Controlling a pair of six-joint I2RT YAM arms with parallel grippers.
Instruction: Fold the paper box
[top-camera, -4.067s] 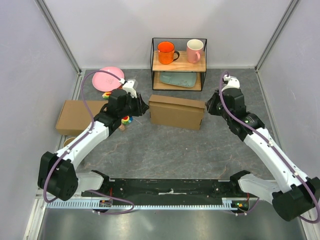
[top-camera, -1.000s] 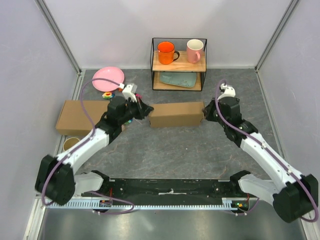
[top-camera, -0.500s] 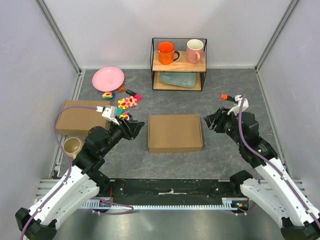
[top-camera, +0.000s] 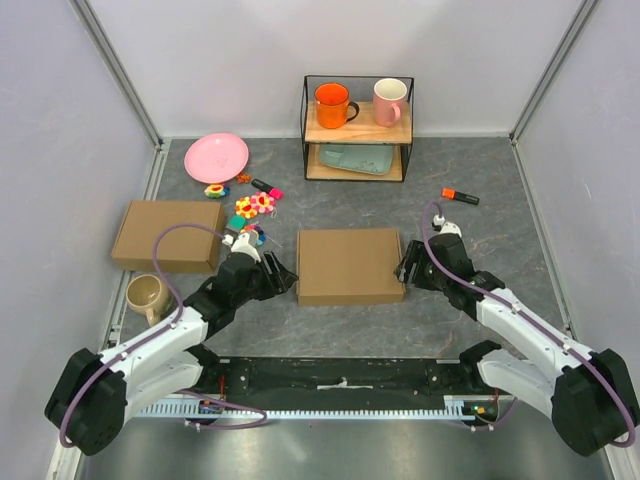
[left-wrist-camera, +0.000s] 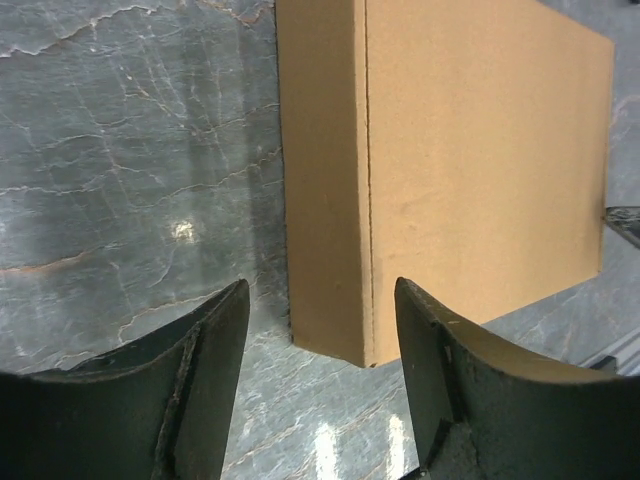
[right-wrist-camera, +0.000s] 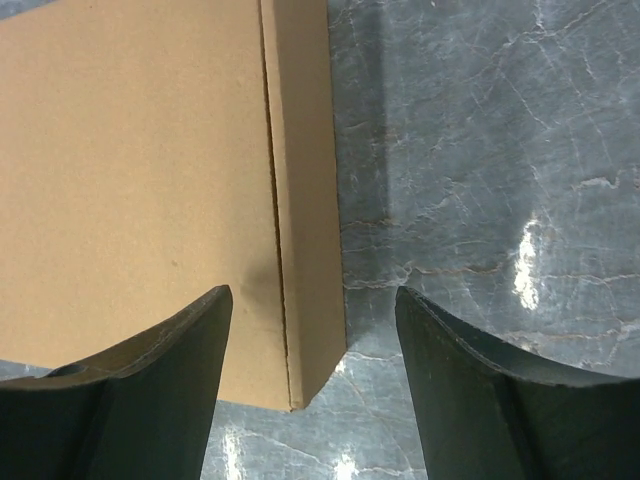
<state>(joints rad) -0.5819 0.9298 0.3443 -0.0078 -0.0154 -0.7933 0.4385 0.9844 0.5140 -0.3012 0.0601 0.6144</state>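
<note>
The paper box (top-camera: 350, 265) lies flat and closed in the middle of the table, lid on top. My left gripper (top-camera: 284, 276) hovers at its left side, open, with the box's near left corner (left-wrist-camera: 340, 340) seen between the spread fingers and untouched. My right gripper (top-camera: 404, 266) is at the box's right side, also open. In the right wrist view the box (right-wrist-camera: 130, 180) fills the left, and its near right corner sits between the apart fingers of the right gripper (right-wrist-camera: 312, 300). In the left wrist view, the left gripper (left-wrist-camera: 320, 298) holds nothing.
A second cardboard box (top-camera: 165, 235) lies at the left with a beige mug (top-camera: 147, 293) in front of it. Behind are a pink plate (top-camera: 217, 157), small colourful toys (top-camera: 250, 210), a wire shelf (top-camera: 358, 128) with mugs, and an orange marker (top-camera: 460, 196).
A second ago the box stood on its edge, clamped between both grippers. It now lies flat, and both grippers have let go, opened and come lower and nearer.
</note>
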